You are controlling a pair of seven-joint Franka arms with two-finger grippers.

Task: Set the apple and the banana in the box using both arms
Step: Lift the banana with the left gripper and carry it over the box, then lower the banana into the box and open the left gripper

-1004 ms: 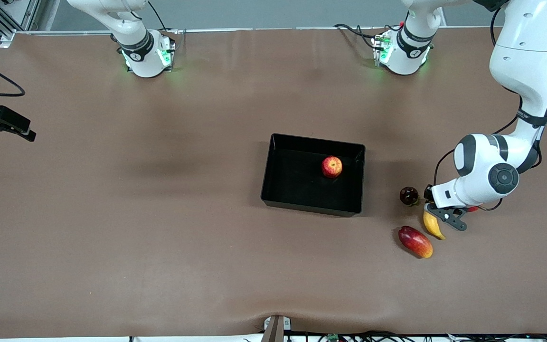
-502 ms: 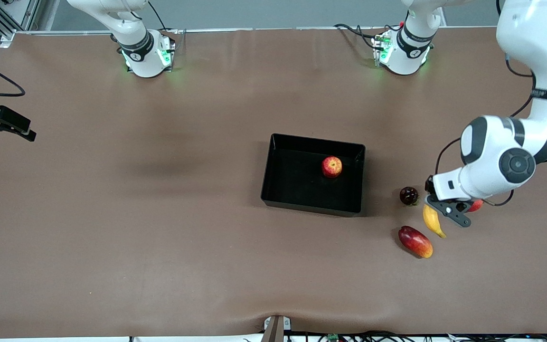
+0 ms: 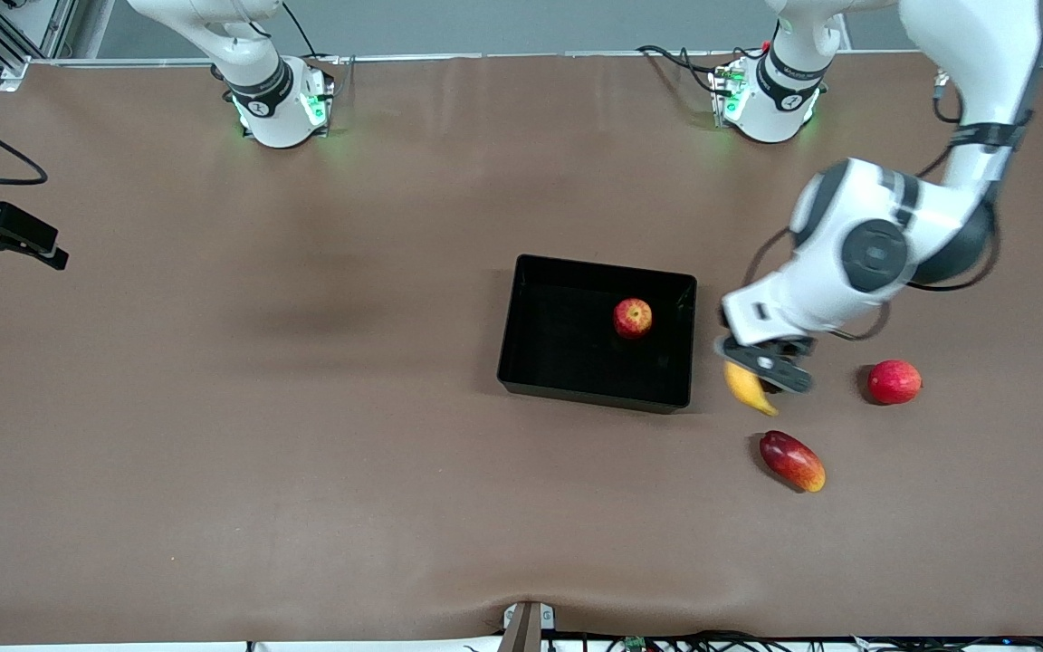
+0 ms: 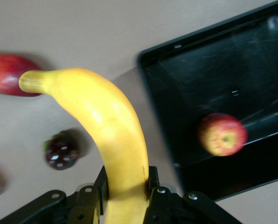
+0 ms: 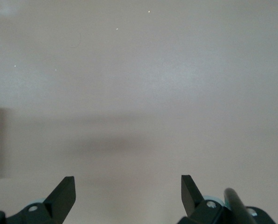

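Inside the box, toward the corner closest to the left arm's base, the apple already rests on the black floor, so that half of the task looks done. Just beside the box's wall at the left arm's end, the banana hangs in the air, clenched at its lower end by the left end effector; the left wrist view shows its fingers pressing both sides of the fruit while the free, stemmed end curves out ahead. Gripping it near one end leaves most of its length free to clear the low wall, and I judge the carry toward the box is under way.

Other fruit lies on the surface around it: a mango-like red-and-yellow fruit nearer the front camera, a smooth red round fruit toward the left arm's end, and a dark round fruit seen under the banana.

At the opposite end of the surface, the right end effector waits over bare brown surface, fingers spread wide and holding nothing.
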